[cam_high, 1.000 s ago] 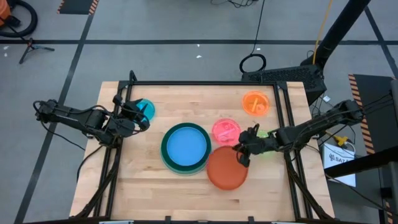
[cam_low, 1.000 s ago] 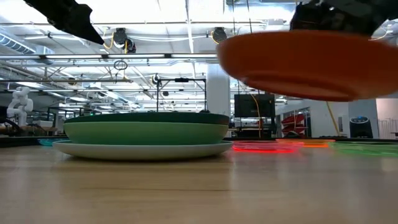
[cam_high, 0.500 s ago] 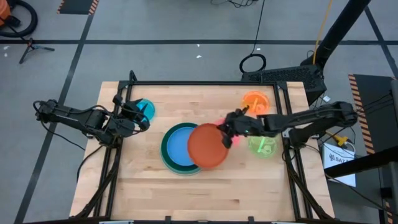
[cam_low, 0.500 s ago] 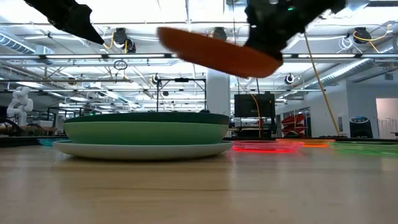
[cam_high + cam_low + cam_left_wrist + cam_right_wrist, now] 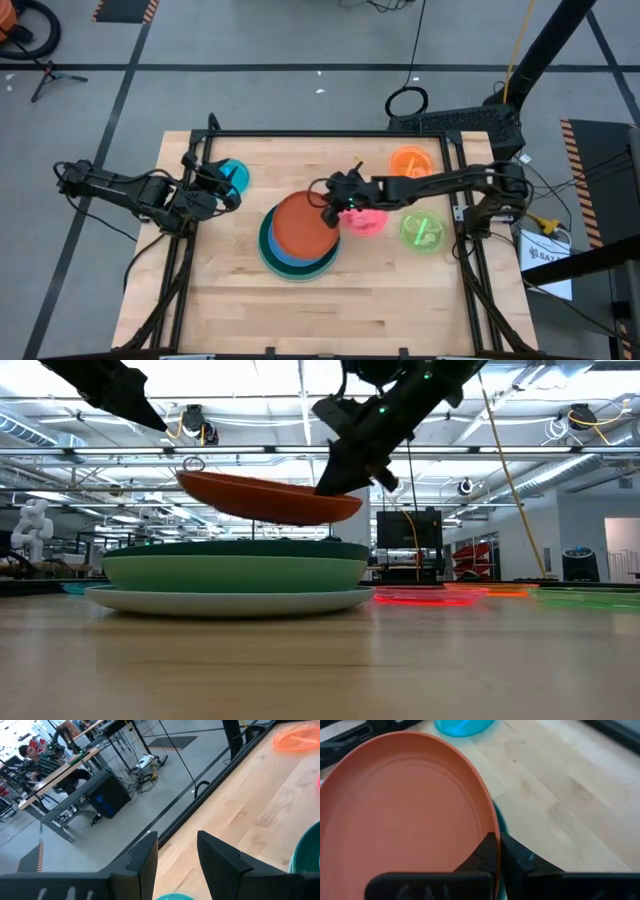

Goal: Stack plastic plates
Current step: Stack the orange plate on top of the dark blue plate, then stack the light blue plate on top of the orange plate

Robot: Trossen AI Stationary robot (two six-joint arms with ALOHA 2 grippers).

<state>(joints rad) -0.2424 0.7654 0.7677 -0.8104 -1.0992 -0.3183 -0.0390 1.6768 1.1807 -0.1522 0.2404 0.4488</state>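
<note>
The right gripper (image 5: 333, 205) was clamped on the rim of the orange-red plate (image 5: 304, 224), pinching its edge at about three o'clock so the dish hung out flat over the stack of large plates (image 5: 235, 575) near the table's middle. From table height the plate floated just above the dark green top plate (image 5: 240, 548), tilted slightly and not touching, which I took as the carry lining up for a drop onto the blue plate (image 5: 290, 262) peeking out beneath. The pink plate (image 5: 366, 219) sat just beside the stack at three o'clock, the lime plate (image 5: 421, 231) farther out, the orange plate (image 5: 411, 164) toward one o'clock. The left gripper (image 5: 226, 187) waited at nine o'clock with its fingers apart, near the cyan plate (image 5: 234, 175), well clear of the stack so the arms wouldn't cross
</note>
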